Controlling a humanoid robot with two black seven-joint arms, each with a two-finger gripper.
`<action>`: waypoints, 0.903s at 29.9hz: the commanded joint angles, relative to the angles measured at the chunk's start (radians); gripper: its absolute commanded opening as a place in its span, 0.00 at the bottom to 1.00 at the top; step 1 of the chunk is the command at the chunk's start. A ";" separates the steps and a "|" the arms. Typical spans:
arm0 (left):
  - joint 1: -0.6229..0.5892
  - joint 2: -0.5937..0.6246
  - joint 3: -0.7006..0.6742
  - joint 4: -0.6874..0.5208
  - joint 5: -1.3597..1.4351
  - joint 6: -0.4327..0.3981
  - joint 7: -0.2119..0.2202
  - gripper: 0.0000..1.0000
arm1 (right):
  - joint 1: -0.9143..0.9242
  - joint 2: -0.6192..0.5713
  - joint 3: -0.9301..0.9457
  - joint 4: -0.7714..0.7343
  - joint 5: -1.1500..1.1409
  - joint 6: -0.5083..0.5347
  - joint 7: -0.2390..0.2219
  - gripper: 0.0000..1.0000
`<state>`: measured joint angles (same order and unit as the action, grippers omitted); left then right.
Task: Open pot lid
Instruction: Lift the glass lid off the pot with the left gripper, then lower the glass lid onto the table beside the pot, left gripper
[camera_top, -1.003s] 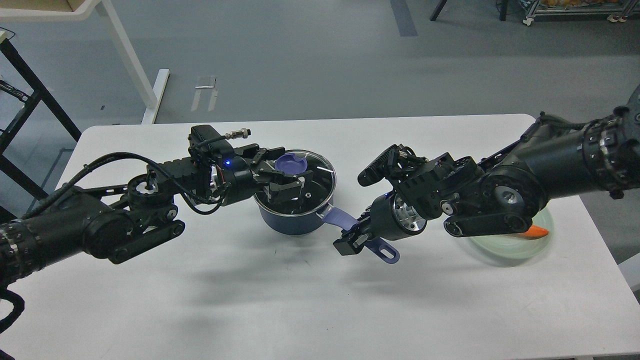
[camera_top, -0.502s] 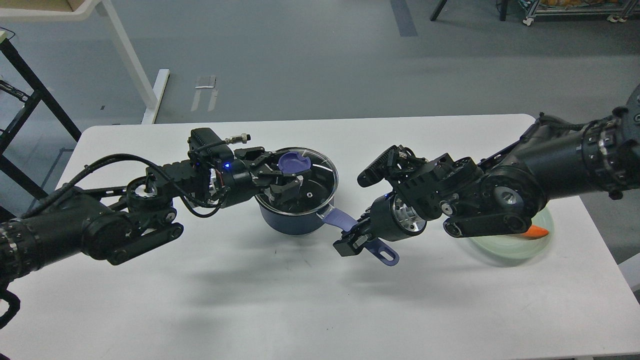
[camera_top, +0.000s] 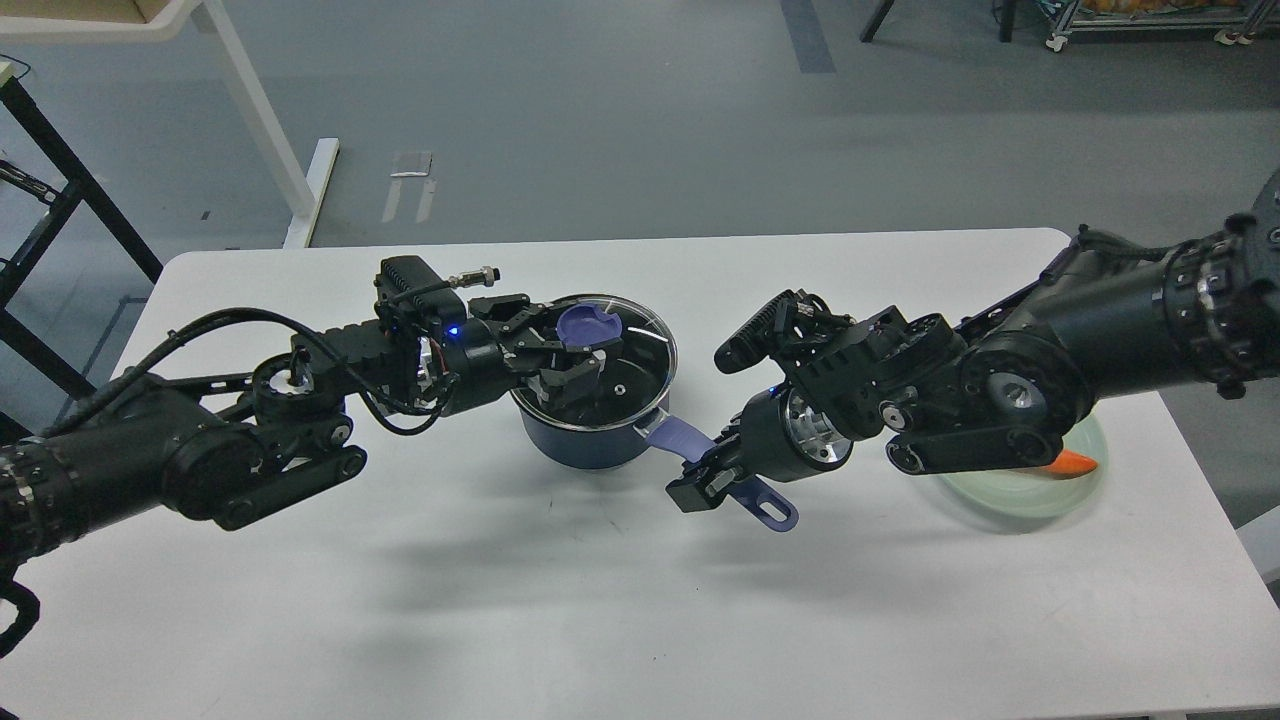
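1. Gripping the purple-blue knob, the left gripper (camera_top: 580, 345) has its jaws closed around it on the round clear glass lid (camera_top: 610, 355), which sits flat on the small dark navy saucepan (camera_top: 590, 440) at table centre.
2. Right gripper (camera_top: 705, 482) clamps the long lavender handle (camera_top: 690, 445).
3. Lifting step is in hand; next, raise the lid clear, then carry it aside.

Two matte-black jointed robot arms: the left arm (camera_top: 200, 455) carries looping black cables and a small blue indicator light; the right arm (camera_top: 1000, 385) shows silver metal joint rings.
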<state>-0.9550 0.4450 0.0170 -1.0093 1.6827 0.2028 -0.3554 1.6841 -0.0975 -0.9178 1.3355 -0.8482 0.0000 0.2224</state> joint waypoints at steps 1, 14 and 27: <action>-0.031 0.024 -0.008 -0.008 -0.032 -0.002 -0.005 0.48 | 0.000 -0.002 -0.001 0.001 0.000 0.000 0.000 0.17; -0.079 0.345 0.015 -0.051 -0.221 -0.037 -0.011 0.48 | -0.003 -0.002 -0.001 -0.009 0.000 0.000 0.000 0.18; 0.179 0.417 0.044 0.127 -0.230 0.050 -0.100 0.48 | -0.001 -0.002 0.000 -0.009 -0.002 0.000 0.002 0.18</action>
<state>-0.8201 0.8741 0.0608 -0.9339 1.4534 0.2284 -0.4382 1.6816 -0.0991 -0.9172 1.3267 -0.8493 0.0001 0.2225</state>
